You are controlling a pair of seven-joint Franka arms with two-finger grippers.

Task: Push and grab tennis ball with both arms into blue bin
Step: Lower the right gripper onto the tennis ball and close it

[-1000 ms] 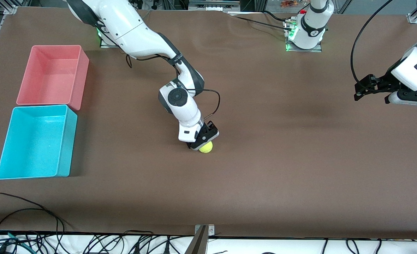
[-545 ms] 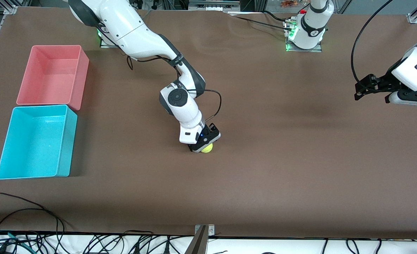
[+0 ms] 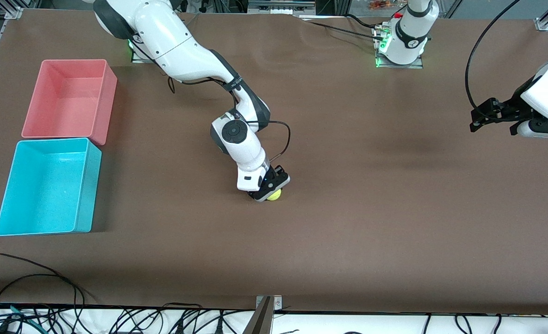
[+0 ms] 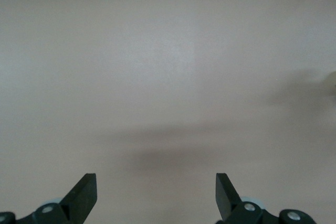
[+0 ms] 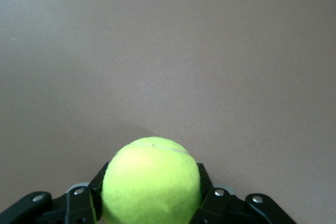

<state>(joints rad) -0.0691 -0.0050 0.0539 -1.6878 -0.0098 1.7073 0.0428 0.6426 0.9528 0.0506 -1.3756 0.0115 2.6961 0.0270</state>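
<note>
Right tool [image 3: 271, 191] is down at the desk [image 3: 371, 195] near its middle, a bit toward the front-camera edge, fingers clamped on the tennis ball [image 3: 274, 194] — the right wrist view shows the ball [image 5: 151, 181] filling the gap with a black finger [image 5: 206, 184] pressed against each side. Ball looks to be resting on the desk surface, though from the front view the contact is mostly hidden under the tool, so hard to be sure it isn't just off it. The right arm reaches down from its base at the robots' edge, elbow bent, wrist tilted over the ball. Left tool [image 3: 480, 116] hangs in the air over the left arm's end of the desk, close to that edge, fingers spread wide with nothing between them — the left wrist view shows both fingertips [image 4: 84, 195] well apart over bare desk; this arm waits. Blue bin [image 3: 81, 185] sits at the right arm's end of the desk, toward the front-camera edge, nothing visible in it, well apart from the ball. Pink bin [image 3: 106, 97] sits just beside the blue one, farther from the front camera, the two walls touching or nearly so. Black cables [image 3: 46, 287] trail along the front-camera edge of the desk.
</note>
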